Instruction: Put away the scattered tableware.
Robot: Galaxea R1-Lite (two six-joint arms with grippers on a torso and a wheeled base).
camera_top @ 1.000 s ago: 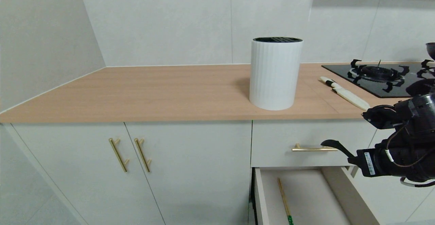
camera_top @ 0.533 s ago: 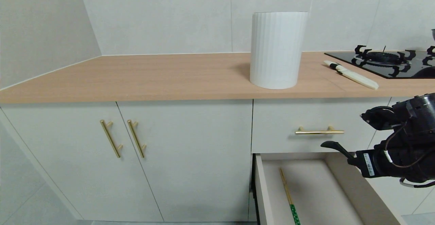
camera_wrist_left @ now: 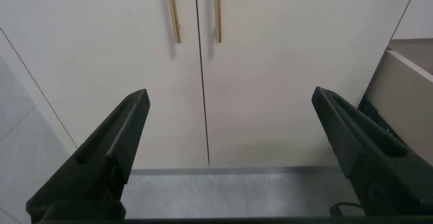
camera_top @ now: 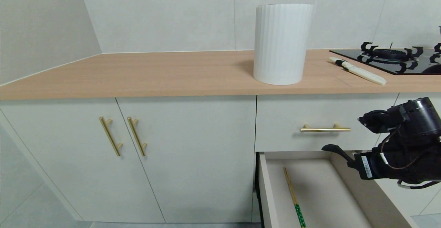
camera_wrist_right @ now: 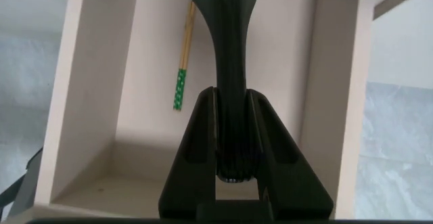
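The head camera has dropped over the last second, so the whole kitchen scene sits higher in the head view and the top of the white ribbed container (camera_top: 280, 43) has slipped out of sight; the things themselves have not moved. Against the cabinet front, the right gripper (camera_top: 356, 161) has come down: the tip of its black utensil (camera_top: 332, 148), earlier level with the upper drawer's brass handle (camera_top: 325, 129), now hangs below it, at the back of the open lower drawer (camera_top: 267, 193). That looks like the approach to a drop-off into the drawer, with the release not yet made.

The right gripper is clamped on the utensil's slim handle, as the right wrist view shows, and the broader end points out over the drawer floor. What kind of utensil it is cannot be told. It hangs in the air, apart from the drawer walls.

A pair of green-tipped chopsticks (camera_top: 293, 200) already lies in the drawer, on its left side. A pale-bladed knife (camera_top: 358, 71) remains on the wooden surface (camera_top: 155, 73), between the container and the gas hob (camera_top: 389, 54).

The left gripper (camera_wrist_left: 230, 109) is spread wide and empty, low in front of the cabinet doors (camera_wrist_left: 203, 68).
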